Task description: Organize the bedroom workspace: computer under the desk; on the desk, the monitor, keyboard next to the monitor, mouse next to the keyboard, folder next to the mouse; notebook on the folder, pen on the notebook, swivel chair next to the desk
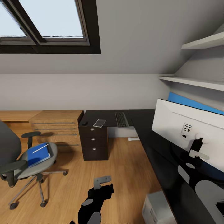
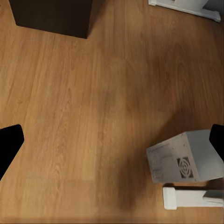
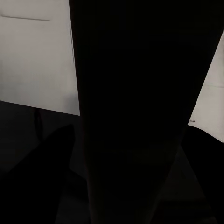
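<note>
- Sloped white attic walls with a dark-framed skylight (image 1: 46, 23) close in the bedroom ahead of you, and warm wooden plank flooring (image 1: 127, 168) runs underneath.
- Your black L-shaped worktop (image 1: 155, 146) runs along the far wall and down your right side; a dark three-drawer cabinet (image 1: 93, 141) stands under its far left end, next to a light wooden drawer unit (image 1: 57, 126).
- On the far stretch of the worktop you can see the dark flat keyboard (image 1: 121, 119), with a pale grey rectangular notebook (image 1: 99, 123) to its left and a small dark mouse (image 1: 85, 123) near the left edge.
- The white-backed flat monitor (image 1: 183, 124) stands on the right-hand stretch of the worktop, its back towards you and a strip of blue panel showing behind it, above its top.
- The grey swivel chair (image 1: 18, 155) with black armrests stands at your left, well apart from the worktop; the blue folder (image 1: 39, 154) lies on its seat, with a thin white pen (image 1: 40, 148) resting on top of it.
- The light grey computer tower (image 2: 186, 161) stands on the floor by the worktop's near edge.
- Your left end effector (image 1: 102, 183) hangs low over bare floor; in the left wrist view its black fingertips (image 2: 9, 144) sit wide apart with nothing between them.
- Your right end effector (image 1: 199, 154) is up just behind the monitor's back panel; you cannot tell how far it is open, as the right wrist view is mostly dark.
</note>
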Controlling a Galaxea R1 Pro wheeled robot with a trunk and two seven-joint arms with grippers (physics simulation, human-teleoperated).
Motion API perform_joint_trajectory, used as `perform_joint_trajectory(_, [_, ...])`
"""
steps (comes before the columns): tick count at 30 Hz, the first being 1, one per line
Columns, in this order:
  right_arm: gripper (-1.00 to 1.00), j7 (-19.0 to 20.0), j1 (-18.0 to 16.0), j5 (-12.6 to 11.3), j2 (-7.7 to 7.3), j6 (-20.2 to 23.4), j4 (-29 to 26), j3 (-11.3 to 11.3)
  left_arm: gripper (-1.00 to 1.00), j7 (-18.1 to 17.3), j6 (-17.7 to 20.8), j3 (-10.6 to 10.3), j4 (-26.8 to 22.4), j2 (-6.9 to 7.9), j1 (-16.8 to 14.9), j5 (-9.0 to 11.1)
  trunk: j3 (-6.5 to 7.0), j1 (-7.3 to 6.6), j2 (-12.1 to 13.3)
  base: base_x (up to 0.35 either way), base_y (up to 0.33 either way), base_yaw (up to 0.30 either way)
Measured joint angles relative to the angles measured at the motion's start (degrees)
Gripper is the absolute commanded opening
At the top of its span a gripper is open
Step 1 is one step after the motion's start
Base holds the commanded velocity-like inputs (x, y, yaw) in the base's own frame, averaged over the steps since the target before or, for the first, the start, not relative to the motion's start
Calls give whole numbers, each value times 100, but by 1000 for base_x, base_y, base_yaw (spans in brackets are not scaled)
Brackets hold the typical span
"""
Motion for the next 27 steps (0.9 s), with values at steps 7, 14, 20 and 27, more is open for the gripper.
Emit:
perform_joint_trajectory(7, [-100,8,0,-3,5,-4,1,35,100,-1,-2,10,0,7,-1,1,0,-1,0,-89,14,0])
perform_joint_trajectory(14, [-100,25,1,10,6,3,-2,30,100,0,-5,8,0,4,-1,1,0,1,0,-84,0,0])
perform_joint_trajectory(20, [-100,22,0,1,5,-3,0,18,100,3,-8,9,15,0,-1,1,0,-1,0,-99,0,0])
perform_joint_trajectory(27, [-100,23,0,3,5,-3,0,8,100,1,-9,9,18,0,-1,1,0,-1,0,-4,0,0])
